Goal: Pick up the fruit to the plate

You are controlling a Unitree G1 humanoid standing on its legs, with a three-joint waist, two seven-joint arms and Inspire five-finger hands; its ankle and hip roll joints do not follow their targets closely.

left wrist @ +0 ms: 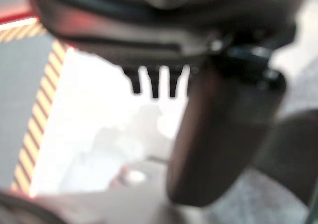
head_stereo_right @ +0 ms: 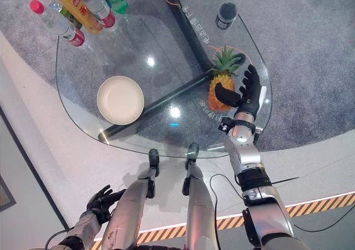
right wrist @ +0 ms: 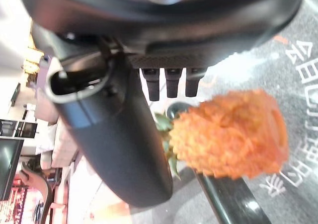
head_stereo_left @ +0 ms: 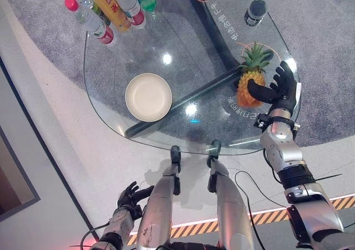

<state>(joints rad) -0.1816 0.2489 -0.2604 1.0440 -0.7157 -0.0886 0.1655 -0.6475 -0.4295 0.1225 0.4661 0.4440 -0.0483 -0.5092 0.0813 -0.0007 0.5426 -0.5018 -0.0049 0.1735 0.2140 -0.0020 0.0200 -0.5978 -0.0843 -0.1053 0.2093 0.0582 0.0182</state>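
A small orange pineapple with a green crown lies on its side on the glass table's right side, near the edge. My right hand is at it, open: the thumb lies across the fruit's front and the straight fingers stand just past its right side. In the right wrist view the pineapple sits between thumb and fingers. An empty cream plate rests on the glass left of the fruit, about two hand-widths away. My left hand hangs low beside the table, relaxed and holding nothing.
Several bottles cluster at the table's far left edge. A dark cylindrical can stands at the far right. A dark bar runs under the glass between plate and pineapple. The table's near rim curves just before my right wrist.
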